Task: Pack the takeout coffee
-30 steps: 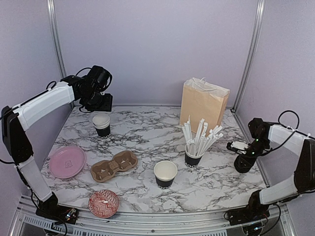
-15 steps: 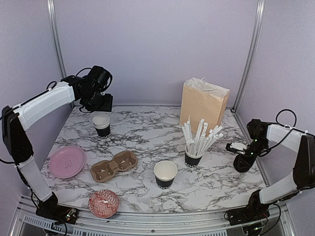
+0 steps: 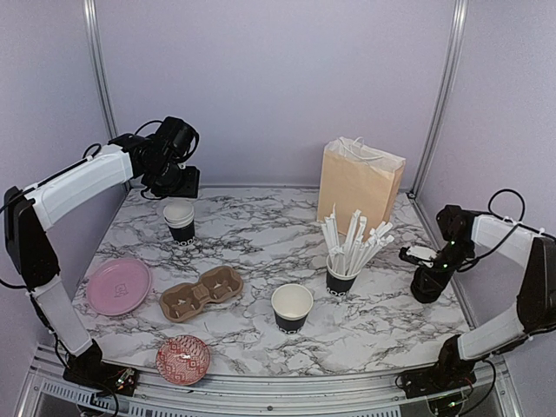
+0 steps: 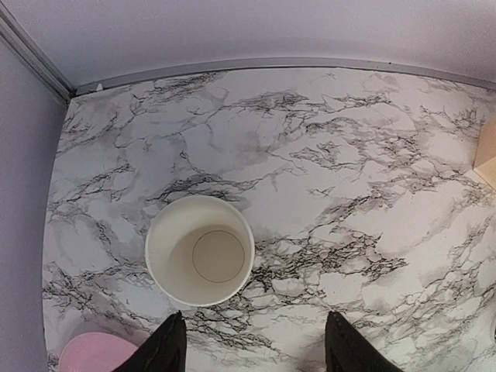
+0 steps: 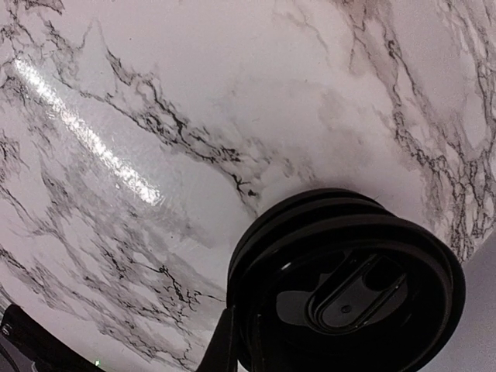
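At the front edge of the counter [image 3: 261, 239] sits a red patterned bowl [image 3: 183, 359]. Just behind it, near the middle, the near cup [image 3: 292, 307] of takeout coffee stands upright and uncovered, its white inside showing. To its left lies the brown two-well carrier [image 3: 201, 294] with both wells empty, and a pink plate [image 3: 119, 286] lies beyond that. At the right edge, the right fingers [image 5: 227, 346] have narrowed over the last second while that arm has drawn slightly inward over the stacked black lids [image 5: 349, 287]. One finger lies against the stack's rim and the other is hidden, so I cannot tell whether the grasp is made. The narrowing suggests a lid is being fetched for a cup, and no cup is in the carrier yet, so the packing looks barely begun. Further back stands a black cup of white straws [image 3: 341, 261]. At the far left the far cup [image 4: 200, 249] stands upright on the marble. The left fingers [image 4: 167, 350] hang spread and released above it, holding nothing, just as a second ago. A tan paper bag [image 3: 359, 182] stands against the back wall.
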Controlling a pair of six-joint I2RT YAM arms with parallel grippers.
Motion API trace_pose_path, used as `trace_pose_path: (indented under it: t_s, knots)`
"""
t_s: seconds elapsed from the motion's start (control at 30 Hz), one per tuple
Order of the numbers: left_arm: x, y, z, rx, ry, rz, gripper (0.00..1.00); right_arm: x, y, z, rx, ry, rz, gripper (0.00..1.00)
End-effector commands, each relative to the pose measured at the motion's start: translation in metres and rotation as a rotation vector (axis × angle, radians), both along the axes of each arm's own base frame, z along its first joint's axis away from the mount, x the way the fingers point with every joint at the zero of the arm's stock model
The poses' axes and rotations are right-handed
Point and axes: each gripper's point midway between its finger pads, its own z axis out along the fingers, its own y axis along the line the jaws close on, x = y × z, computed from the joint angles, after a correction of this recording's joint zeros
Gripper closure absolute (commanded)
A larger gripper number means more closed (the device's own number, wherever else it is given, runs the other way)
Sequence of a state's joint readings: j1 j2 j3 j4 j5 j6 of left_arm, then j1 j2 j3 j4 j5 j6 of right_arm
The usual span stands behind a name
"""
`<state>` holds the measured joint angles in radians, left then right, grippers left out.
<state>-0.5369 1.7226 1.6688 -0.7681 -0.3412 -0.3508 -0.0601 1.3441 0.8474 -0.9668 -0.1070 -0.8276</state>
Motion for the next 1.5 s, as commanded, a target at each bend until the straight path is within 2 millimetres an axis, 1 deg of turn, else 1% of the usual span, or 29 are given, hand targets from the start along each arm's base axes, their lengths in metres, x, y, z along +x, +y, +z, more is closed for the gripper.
trace_pose_path:
  t_s: [0.0, 0.13, 0.2, 0.27, 0.37, 0.43, 0.47, 0.5, 0.53, 0.57, 0.6, 0.63, 0.67, 0.7, 0.73, 0.77, 0.8, 0.83, 0.9, 0.93, 0.97, 1.0, 1.03, 1.13, 1.27, 1.47]
  knots:
    - [0.003, -0.008, 0.006, -0.003, -0.017, -0.022, 0.39, 0.019, 0.005, 0.037, 0.038, -0.089, -0.026, 0.95]
    - [0.003, -0.019, 0.014, -0.008, -0.033, -0.059, 0.39, 0.028, 0.014, 0.073, 0.098, -0.152, -0.041, 0.96]
    - [0.001, -0.031, 0.021, -0.013, -0.049, -0.102, 0.39, 0.030, 0.022, 0.088, 0.144, -0.170, -0.042, 0.96]
    - [-0.003, -0.048, 0.030, -0.023, -0.075, -0.171, 0.39, 0.036, 0.029, 0.109, 0.190, -0.209, -0.041, 0.97]
    - [-0.011, -0.080, 0.052, -0.043, -0.151, -0.290, 0.39, 0.055, 0.038, 0.158, 0.252, -0.322, -0.029, 0.98]
    - [-0.019, -0.103, 0.072, -0.076, -0.225, -0.383, 0.38, 0.069, 0.045, 0.197, 0.295, -0.412, -0.012, 0.98]
    - [-0.024, -0.115, 0.084, -0.104, -0.272, -0.431, 0.38, 0.074, 0.050, 0.217, 0.330, -0.454, 0.007, 0.99]
    - [-0.032, -0.130, 0.096, -0.158, -0.322, -0.508, 0.38, 0.079, 0.058, 0.239, 0.375, -0.498, 0.032, 0.99]
    - [-0.042, -0.143, 0.105, -0.213, -0.373, -0.583, 0.38, 0.083, 0.067, 0.257, 0.432, -0.526, 0.063, 0.99]
    - [-0.052, -0.153, 0.121, -0.273, -0.457, -0.649, 0.35, 0.085, 0.078, 0.278, 0.500, -0.562, 0.102, 0.99]
    - [-0.064, -0.164, 0.132, -0.340, -0.532, -0.717, 0.31, 0.085, 0.088, 0.297, 0.568, -0.589, 0.141, 0.99]
    - [-0.076, -0.168, 0.150, -0.411, -0.628, -0.757, 0.27, 0.083, 0.100, 0.313, 0.648, -0.607, 0.185, 0.99]
    - [-0.088, -0.170, 0.161, -0.482, -0.702, -0.790, 0.24, 0.081, 0.112, 0.325, 0.722, -0.616, 0.225, 0.99]
    - [-0.095, -0.169, 0.169, -0.548, -0.754, -0.795, 0.21, 0.078, 0.124, 0.333, 0.784, -0.615, 0.262, 0.99]
    - [-0.101, -0.169, 0.174, -0.609, -0.787, -0.794, 0.18, 0.074, 0.137, 0.340, 0.849, -0.609, 0.306, 0.99]
    - [-0.105, -0.171, 0.181, -0.656, -0.811, -0.801, 0.17, 0.067, 0.156, 0.342, 0.900, -0.584, 0.365, 0.99]
    - [-0.108, -0.175, 0.184, -0.688, -0.825, -0.815, 0.16, 0.061, 0.172, 0.343, 0.941, -0.563, 0.414, 0.99]
    - [-0.110, -0.180, 0.184, -0.708, -0.835, -0.825, 0.15, 0.051, 0.190, 0.343, 0.988, -0.531, 0.474, 0.98]
    - [-0.119, -0.190, 0.186, -0.742, -0.878, -0.847, 0.13, 0.030, 0.215, 0.349, 1.089, -0.484, 0.581, 0.98]
    - [-0.125, -0.194, 0.191, -0.768, -0.916, -0.862, 0.13, 0.022, 0.225, 0.355, 1.144, -0.474, 0.633, 0.98]
    - [-0.129, -0.200, 0.191, -0.777, -0.930, -0.877, 0.12, 0.014, 0.233, 0.357, 1.195, -0.448, 0.670, 0.98]
    - [-0.134, -0.206, 0.192, -0.785, -0.946, -0.886, 0.05, 0.008, 0.239, 0.361, 1.241, -0.426, 0.698, 0.97]
    - [-0.135, -0.211, 0.192, -0.787, -0.960, -0.876, 0.02, 0.004, 0.243, 0.364, 1.277, -0.402, 0.714, 0.97]
    - [-0.138, -0.223, 0.192, -0.798, -1.007, -0.852, 0.01, -0.004, 0.249, 0.370, 1.382, -0.300, 0.747, 0.97]
    - [-0.148, -0.237, 0.195, -0.823, -1.042, -0.877, 0.01, -0.009, 0.253, 0.374, 1.435, -0.215, 0.767, 0.97]
    - [-0.168, -0.269, 0.193, -0.876, -1.021, -1.052, 0.01, -0.020, 0.261, 0.370, 1.458, -0.135, 0.779, 0.97]
